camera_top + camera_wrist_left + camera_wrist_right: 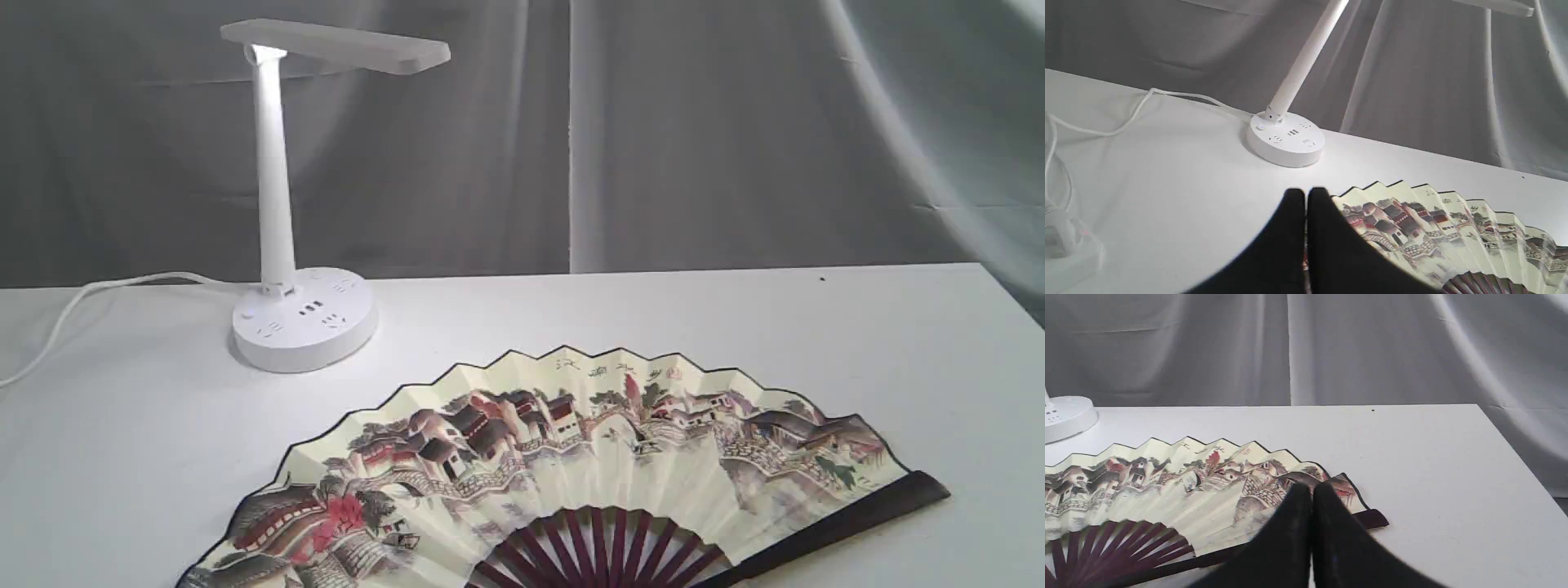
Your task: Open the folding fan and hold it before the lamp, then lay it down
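Staged lab-like recording set: white table (735, 327) against a draped grey cloth backdrop (694, 122).

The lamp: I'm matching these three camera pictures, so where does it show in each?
Exterior view: the lamp stands whole at upper left, behind the folding fan.
Left wrist view: the lamp shows its base and slanted post beyond the fan's pleated edge; its head is mostly cropped.
Right wrist view: only a slice of the lamp, its base, cut off by the picture's edge.
Shared landmark: the open fan, lying flat, appears in all three.
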Action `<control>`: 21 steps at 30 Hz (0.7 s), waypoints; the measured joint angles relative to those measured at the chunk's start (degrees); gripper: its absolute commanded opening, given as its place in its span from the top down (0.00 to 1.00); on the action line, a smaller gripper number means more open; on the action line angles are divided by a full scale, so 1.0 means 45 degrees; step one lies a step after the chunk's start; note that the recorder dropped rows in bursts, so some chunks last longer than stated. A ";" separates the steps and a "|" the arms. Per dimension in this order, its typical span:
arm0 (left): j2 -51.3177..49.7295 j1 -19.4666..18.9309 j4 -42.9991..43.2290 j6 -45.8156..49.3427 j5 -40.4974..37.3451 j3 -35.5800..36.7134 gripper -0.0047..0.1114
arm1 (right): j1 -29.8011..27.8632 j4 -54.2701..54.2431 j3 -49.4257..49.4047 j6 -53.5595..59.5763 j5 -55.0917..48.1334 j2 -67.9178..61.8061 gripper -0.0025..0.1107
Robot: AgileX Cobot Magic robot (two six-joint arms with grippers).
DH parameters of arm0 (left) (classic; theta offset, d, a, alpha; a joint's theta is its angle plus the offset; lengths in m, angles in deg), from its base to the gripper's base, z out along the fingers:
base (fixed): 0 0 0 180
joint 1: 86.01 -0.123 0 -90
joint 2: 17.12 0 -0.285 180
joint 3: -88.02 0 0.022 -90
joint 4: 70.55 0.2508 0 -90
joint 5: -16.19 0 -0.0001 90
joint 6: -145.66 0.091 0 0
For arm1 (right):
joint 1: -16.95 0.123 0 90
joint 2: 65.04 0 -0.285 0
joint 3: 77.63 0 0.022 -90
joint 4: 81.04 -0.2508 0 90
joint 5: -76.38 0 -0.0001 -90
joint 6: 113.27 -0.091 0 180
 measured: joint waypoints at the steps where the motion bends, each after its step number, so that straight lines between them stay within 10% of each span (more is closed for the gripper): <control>1: 0.0000 0.0000 0.0000 0.0000 0.0000 0.0000 0.96 | 0.0000 0.0000 0.0000 0.0000 0.0000 0.0000 0.98; 21: 0.0000 0.0000 0.0467 0.0862 0.0052 0.0000 0.96 | 0.0000 0.0000 0.0000 -0.0085 -0.0022 0.0000 0.98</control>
